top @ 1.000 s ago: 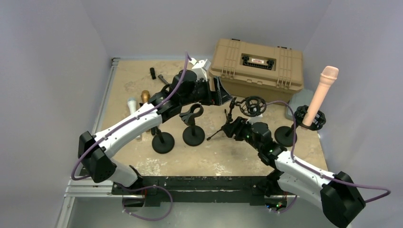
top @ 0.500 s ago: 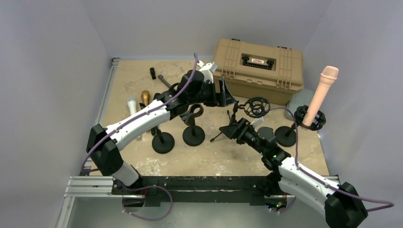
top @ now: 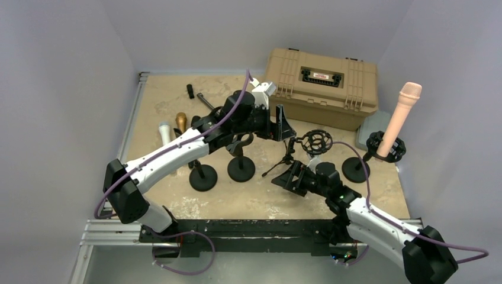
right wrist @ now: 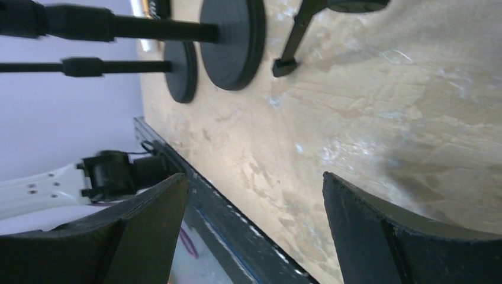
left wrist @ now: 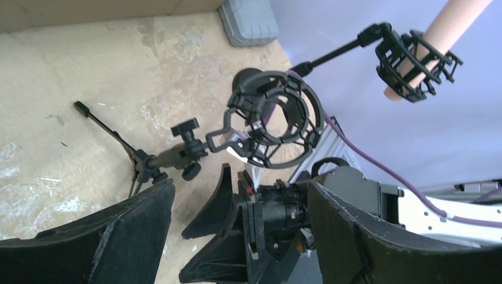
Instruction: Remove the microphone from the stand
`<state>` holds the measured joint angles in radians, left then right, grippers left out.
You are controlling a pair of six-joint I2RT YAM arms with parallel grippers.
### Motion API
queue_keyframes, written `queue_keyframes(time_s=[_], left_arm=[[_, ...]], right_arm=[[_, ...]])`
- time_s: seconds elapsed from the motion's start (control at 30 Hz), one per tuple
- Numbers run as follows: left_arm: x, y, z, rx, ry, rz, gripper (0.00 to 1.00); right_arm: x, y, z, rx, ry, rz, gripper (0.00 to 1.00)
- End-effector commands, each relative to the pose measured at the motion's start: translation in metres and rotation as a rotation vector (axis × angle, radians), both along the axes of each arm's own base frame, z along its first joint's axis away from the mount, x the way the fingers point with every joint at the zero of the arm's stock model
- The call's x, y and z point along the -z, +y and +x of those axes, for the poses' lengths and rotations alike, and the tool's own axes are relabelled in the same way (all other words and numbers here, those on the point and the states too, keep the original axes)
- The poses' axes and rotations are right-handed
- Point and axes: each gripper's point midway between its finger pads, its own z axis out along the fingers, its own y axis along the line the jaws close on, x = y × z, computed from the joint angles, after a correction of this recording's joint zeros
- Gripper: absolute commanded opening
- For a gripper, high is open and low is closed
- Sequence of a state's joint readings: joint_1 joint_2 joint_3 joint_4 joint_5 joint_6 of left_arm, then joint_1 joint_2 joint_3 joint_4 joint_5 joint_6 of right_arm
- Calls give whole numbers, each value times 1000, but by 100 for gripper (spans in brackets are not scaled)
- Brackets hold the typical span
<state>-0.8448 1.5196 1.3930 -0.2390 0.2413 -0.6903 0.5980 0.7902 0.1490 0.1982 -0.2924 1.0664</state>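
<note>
The pink microphone (top: 402, 111) stands tilted in a black shock mount (top: 386, 147) on a round-based stand (top: 355, 170) at the far right. It also shows at the top right of the left wrist view (left wrist: 453, 21). My left gripper (top: 283, 125) is open and empty, left of an empty shock mount (top: 314, 142) on a small tripod and well away from the microphone. In its own view the left gripper (left wrist: 240, 186) looks over that mount (left wrist: 275, 127). My right gripper (top: 290, 177) is open and empty, low over the table, near the tripod's feet. In its own view (right wrist: 254, 176) it faces bare table.
A tan hard case (top: 319, 87) sits at the back with a grey pad (top: 370, 127) beside it. Two round-based stands (top: 203, 177) (top: 241, 168) stand left of centre. Gold (top: 180, 121) and white (top: 164, 131) microphones lie at the left. The rail (top: 248, 228) runs along the near edge.
My left gripper has barely moved and is still near the empty shock mount. My right gripper has drawn back toward the near edge and lower, away from the tripod. The pink microphone has not moved.
</note>
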Motion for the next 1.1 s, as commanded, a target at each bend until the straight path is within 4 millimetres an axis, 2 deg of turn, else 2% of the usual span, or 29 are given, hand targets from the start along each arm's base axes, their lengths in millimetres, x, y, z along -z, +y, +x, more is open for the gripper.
queue_keyframes(time_s=[0.0,0.13,0.23,0.4,0.53,0.63,0.7,0.83,0.87,1.0,1.07], left_arm=[[-42,7,-22,73,-92,-44,80],[-72,28,-37,84,-165,-52,81],[-100,46,-47,83,-236,-50,83],[-137,75,-62,78,-345,-38,84],[-151,101,-71,44,-418,-13,85],[-154,119,-71,1,-480,16,85],[-150,131,-67,-41,-526,49,85],[-134,155,-54,-143,-600,133,85],[-129,158,-51,-157,-619,148,85],[-114,164,-45,-186,-675,175,85],[-106,164,-44,-172,-684,190,85]], right_arm=[[9,-7,-18,-104,3,-107,83],[13,-15,-45,-197,48,-147,83],[7,-17,-66,-258,54,-108,83],[-37,-20,-88,-322,-58,-29,82],[-73,-25,-101,-375,-159,-6,82],[-100,-26,-108,-421,-237,1,83],[-126,-28,-108,-437,-324,1,82],[-188,-29,-106,-466,-507,-13,83],[-215,-31,-103,-449,-575,-21,83],[-279,-45,-66,-259,-684,-120,84],[-299,-50,-49,-187,-702,-171,84]])
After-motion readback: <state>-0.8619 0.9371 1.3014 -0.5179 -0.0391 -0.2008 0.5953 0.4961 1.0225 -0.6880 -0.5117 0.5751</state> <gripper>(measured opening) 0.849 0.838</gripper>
